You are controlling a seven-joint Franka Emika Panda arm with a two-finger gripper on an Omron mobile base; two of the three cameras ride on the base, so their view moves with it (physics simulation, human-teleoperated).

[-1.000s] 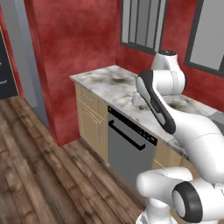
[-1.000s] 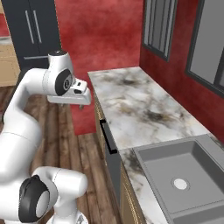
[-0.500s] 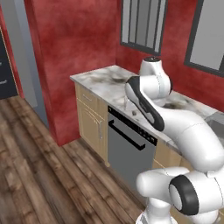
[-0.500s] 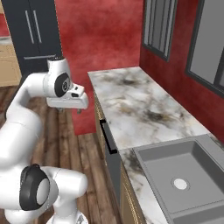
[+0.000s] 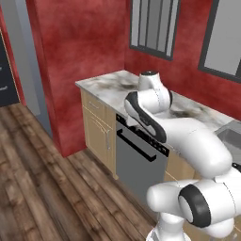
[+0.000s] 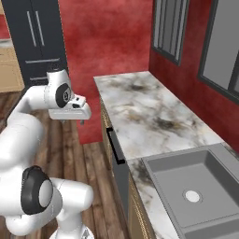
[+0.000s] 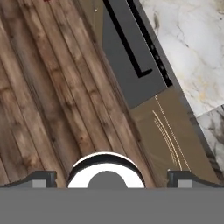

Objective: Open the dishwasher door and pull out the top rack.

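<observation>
— One big thing first: where is your target?

— You have the dishwasher door (image 5: 139,170) shut flush under the marble counter (image 6: 144,112), between tan cabinet fronts (image 5: 99,131). No top rack is visible; I judge it sits behind that panel.

— And the claw?

— Your gripper (image 6: 83,122) hangs out over the wood floor (image 7: 48,96), apart from the door, fingers spread wide with nothing between them.

— How should you approach?

— Aim for the black bar handle (image 5: 135,146) near the door's upper edge. Straddle it squarely mid-bar, close, then pull outward and down.

Dishwasher door (image 7: 124,65) apparently closed, between wood floor (image 7: 43,96) and marble counter (image 7: 188,48)
</observation>
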